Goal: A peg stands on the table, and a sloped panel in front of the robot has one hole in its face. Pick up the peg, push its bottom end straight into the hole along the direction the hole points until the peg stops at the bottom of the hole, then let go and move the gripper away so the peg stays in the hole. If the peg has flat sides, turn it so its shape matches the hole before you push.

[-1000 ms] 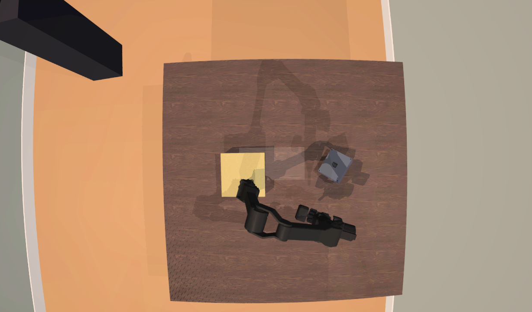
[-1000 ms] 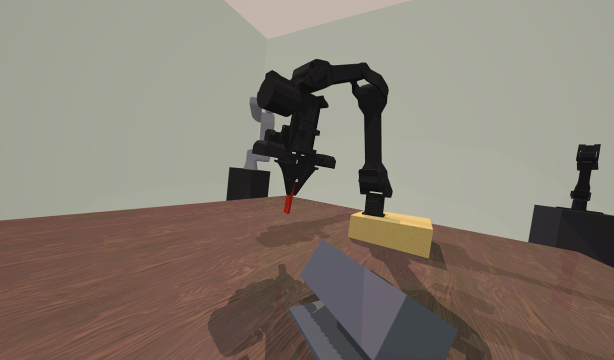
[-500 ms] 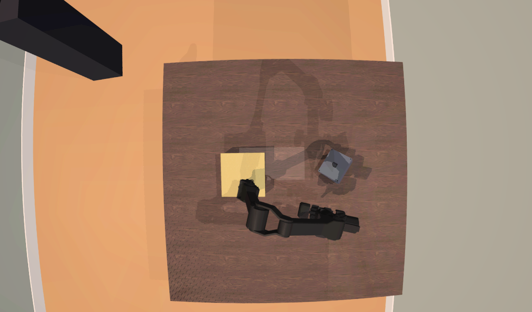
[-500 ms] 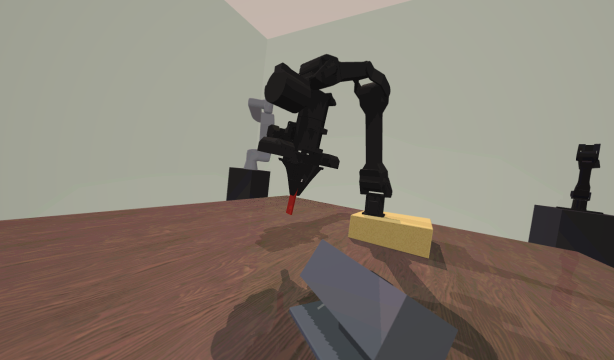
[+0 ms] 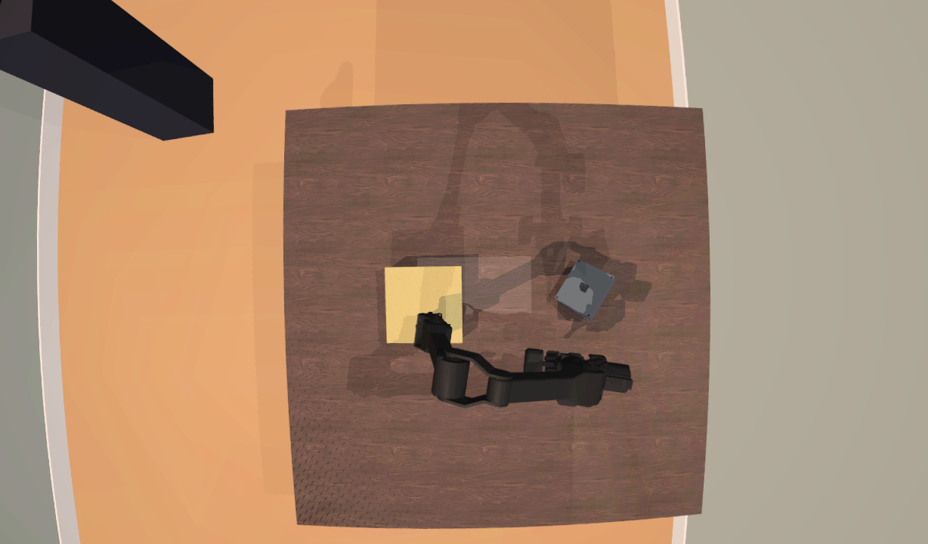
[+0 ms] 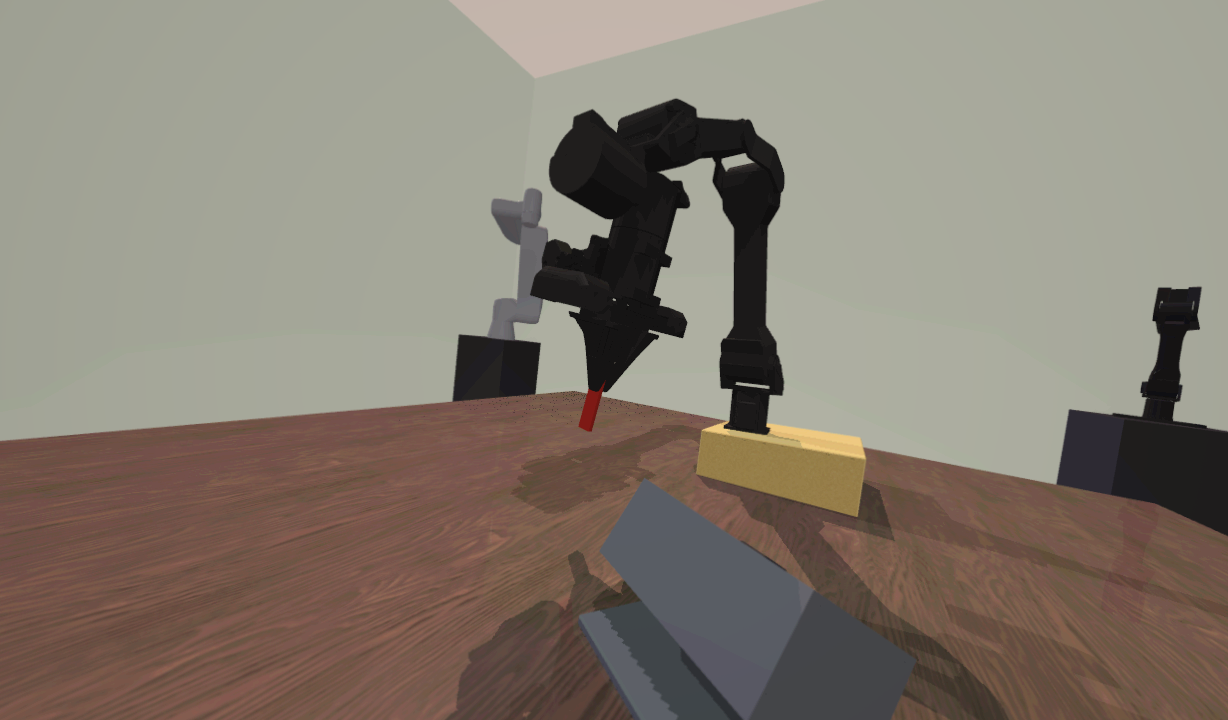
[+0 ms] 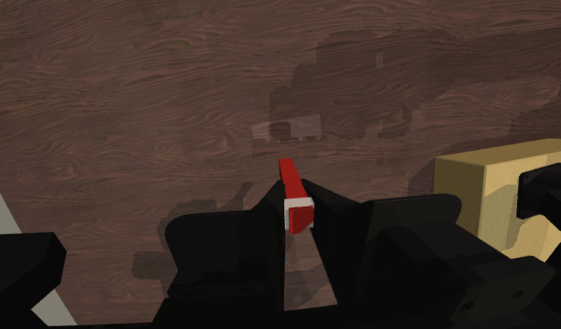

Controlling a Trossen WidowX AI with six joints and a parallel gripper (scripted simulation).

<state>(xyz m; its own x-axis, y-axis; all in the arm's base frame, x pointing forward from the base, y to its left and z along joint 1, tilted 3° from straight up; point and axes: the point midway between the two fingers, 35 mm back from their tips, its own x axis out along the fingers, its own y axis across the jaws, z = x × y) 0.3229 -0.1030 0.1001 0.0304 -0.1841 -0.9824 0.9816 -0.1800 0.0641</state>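
My gripper (image 6: 598, 385) (image 7: 291, 185) is shut on a red peg (image 6: 589, 411) (image 7: 291, 175) with flat sides and a white band near its top. The fingers grip it near its upper end. Its lower end sticks out below the fingertips, slightly tilted, in the air above the table. The grey sloped panel (image 5: 594, 276) (image 6: 703, 573) has one small dark hole (image 5: 583, 286) near the middle of its face. In the top view the gripper is below the panel in the picture, to one side of it, and the peg is hidden under the arm. The hole is not visible in the exterior view.
The arm's base stands on a yellow block (image 5: 406, 298) (image 6: 779, 474) (image 7: 459, 196), left of the panel in the top view. The wooden table (image 5: 494, 466) (image 6: 242, 555) carries both. Other arms stand on dark pedestals (image 6: 495, 368) (image 6: 1155, 474) beyond the table.
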